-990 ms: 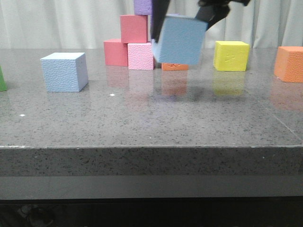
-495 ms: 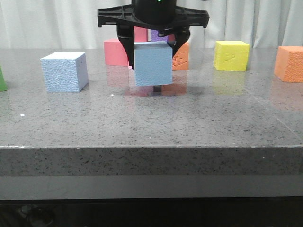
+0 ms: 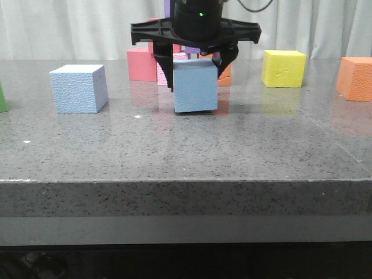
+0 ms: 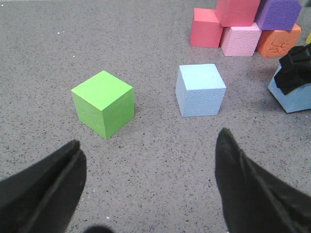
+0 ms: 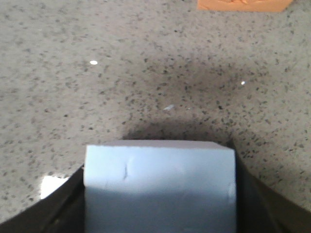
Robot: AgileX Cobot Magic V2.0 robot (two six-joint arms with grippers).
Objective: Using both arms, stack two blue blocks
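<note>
Blue block (image 3: 196,87) clamped between right hand (image 3: 195,65) fingers, on table (image 3: 232,145).

Light is bright, even and soft in all three views, seemingly from overhead. In the front view the polished worktop (image 3: 186,145) carries faint reflections of the cubes, and only a thin dark shadow sits under the held blue block (image 3: 196,85). The right wrist view shows a broad soft shadow on the stone beyond that block, which looks slightly blurred so close. The left gripper's (image 4: 146,189) near black fingers are soft-edged; the cubes farther off look sharp.
</note>
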